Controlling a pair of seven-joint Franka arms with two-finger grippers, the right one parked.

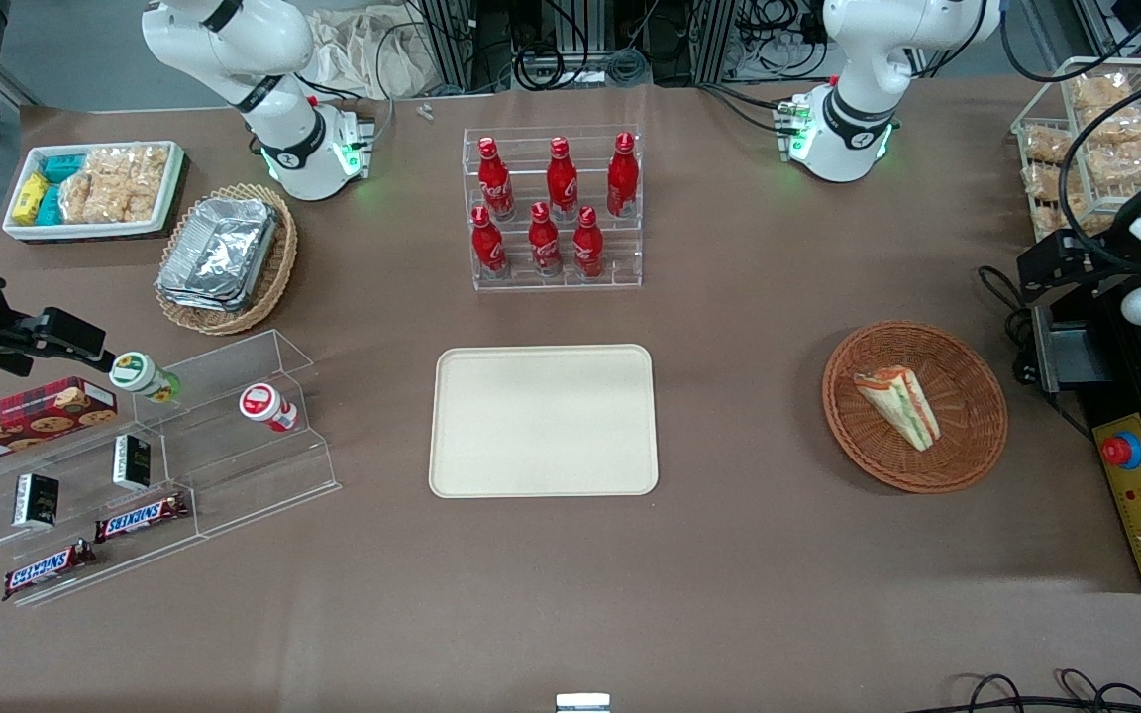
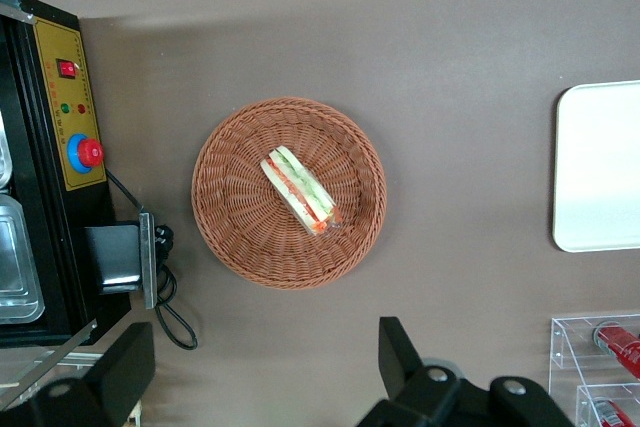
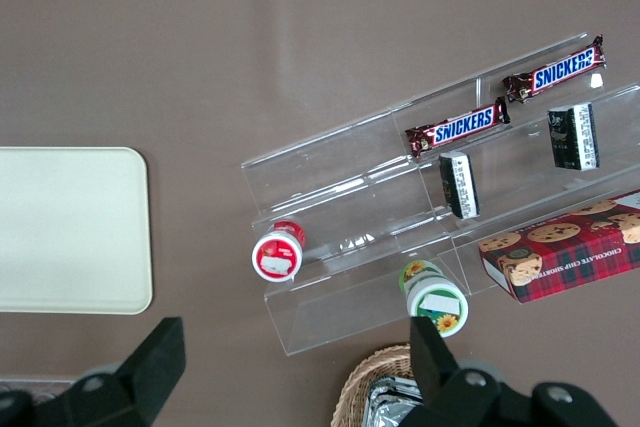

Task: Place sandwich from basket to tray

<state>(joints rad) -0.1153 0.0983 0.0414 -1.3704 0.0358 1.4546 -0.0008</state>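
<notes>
The gripper [image 2: 265, 377] hangs high above the table, fingers spread wide, holding nothing. The sandwich [image 2: 299, 190] lies below and ahead of it, in the middle of the basket [image 2: 230, 237], clear of both fingers. Its long axis runs diagonal to the line between the fingers. The tray [image 2: 600, 167] sits well apart, bare. Judgement: descent needs a wrist turn to span the wedge's short width.

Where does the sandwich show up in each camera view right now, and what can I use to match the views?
Front view: the sandwich lies in the basket, toward the working arm's end of the table.
Left wrist view: the sandwich sits mid-basket; the open claw hangs above the table, apart from it.
Right wrist view: not in it.
Shared landmark: the tray.
</notes>
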